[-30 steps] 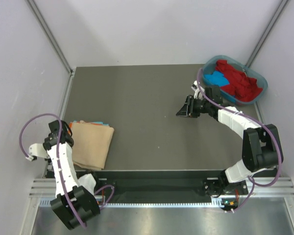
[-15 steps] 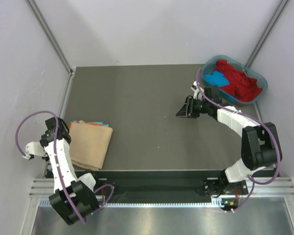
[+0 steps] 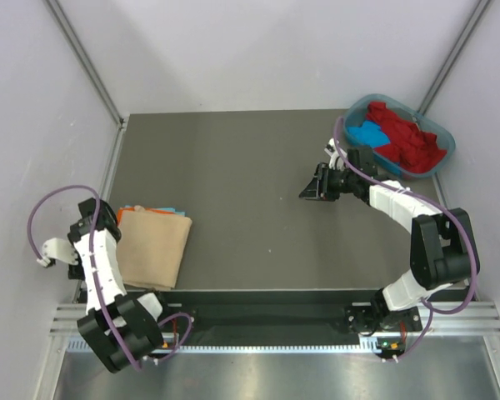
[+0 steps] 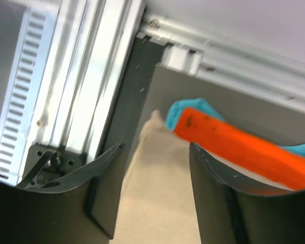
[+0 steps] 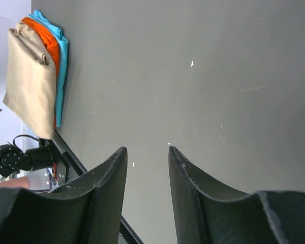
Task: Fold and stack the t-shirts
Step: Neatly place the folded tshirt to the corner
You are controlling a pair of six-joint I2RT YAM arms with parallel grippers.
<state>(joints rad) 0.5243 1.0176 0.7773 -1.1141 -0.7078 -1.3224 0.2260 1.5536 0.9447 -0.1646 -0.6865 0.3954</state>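
Observation:
A folded stack of t-shirts lies at the table's near left, with the beige one [image 3: 154, 246] on top and orange [image 3: 119, 217] and blue [image 3: 173, 208] edges showing beneath. My left gripper [image 3: 107, 227] hovers at the stack's left edge. Its jaws are open and hold nothing, and beige cloth [image 4: 162, 193] shows between them with the orange fold [image 4: 234, 147] to the right. My right gripper [image 3: 312, 185] hangs open and empty over bare table right of centre. In the right wrist view this gripper [image 5: 147, 148] looks toward the distant stack [image 5: 28, 81].
A teal plastic tub [image 3: 444, 137] stands at the back right corner and holds crumpled red shirts [image 3: 404, 137] and a blue one [image 3: 368, 133]. Grey walls close in the table on three sides. A metal rail [image 3: 275, 321] runs along the near edge.
My left gripper has opened and let go of the beige shirt, and the left arm has drawn slightly back toward the left. The right arm has not moved.

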